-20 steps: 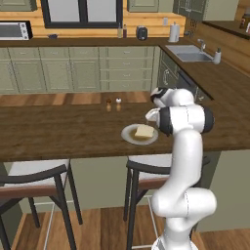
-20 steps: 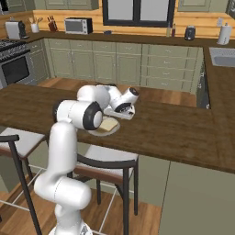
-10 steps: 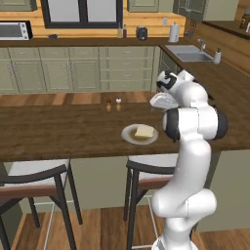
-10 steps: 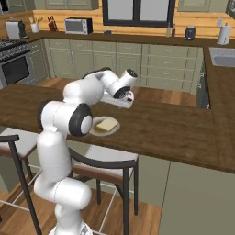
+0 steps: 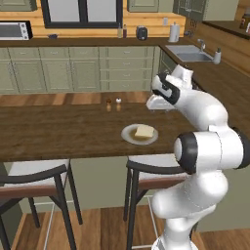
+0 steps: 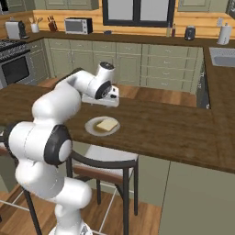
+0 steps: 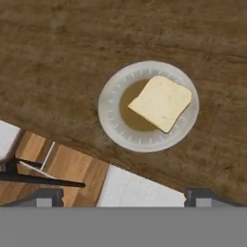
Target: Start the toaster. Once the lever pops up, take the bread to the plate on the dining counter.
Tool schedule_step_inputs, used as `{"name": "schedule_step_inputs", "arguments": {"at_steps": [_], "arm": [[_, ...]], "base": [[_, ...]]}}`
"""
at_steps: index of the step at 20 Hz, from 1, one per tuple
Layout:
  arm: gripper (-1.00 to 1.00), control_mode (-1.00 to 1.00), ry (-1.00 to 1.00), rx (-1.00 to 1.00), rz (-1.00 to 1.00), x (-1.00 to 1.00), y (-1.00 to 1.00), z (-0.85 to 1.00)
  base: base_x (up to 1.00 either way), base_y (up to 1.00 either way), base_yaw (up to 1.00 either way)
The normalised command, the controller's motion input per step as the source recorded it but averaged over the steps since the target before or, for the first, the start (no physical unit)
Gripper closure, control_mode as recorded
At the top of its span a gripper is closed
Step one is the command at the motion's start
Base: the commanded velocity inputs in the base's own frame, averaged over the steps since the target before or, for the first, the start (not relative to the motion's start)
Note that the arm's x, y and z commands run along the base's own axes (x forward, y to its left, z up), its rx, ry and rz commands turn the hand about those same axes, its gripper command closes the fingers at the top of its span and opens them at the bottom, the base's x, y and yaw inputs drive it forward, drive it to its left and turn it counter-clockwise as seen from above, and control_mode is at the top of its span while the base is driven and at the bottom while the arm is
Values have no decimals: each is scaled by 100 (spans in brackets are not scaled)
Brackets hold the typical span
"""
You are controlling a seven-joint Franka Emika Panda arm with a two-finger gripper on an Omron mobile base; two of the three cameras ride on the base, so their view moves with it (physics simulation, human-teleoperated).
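The bread [image 7: 161,102] is lying on the plate [image 7: 112,124] at mid-frame on the dining counter [image 7: 58,72]; the tool [image 5: 161,102] is hovering above, open and empty.

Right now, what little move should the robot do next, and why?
Probably just pull the end effector up and away. The bread already lies flat on the plate on the dining counter, and the end effector hangs above it, holding nothing.

Pale tan square bread [image 7: 160,102] lying flat on round grey-white plate [image 7: 112,121], off-centre, plate on dark wood dining counter [image 7: 58,72] near its front edge
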Motion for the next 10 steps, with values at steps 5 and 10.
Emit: {"name": "schedule_step_inputs", "arguments": {"at_steps": [5,10], "arm": [[-100,-100,-6,-8,-14,-100,18,40],[-100,-100,0,0,-19,-100,0,43]], "base": [[0,0,0],[0,0,0]]}}
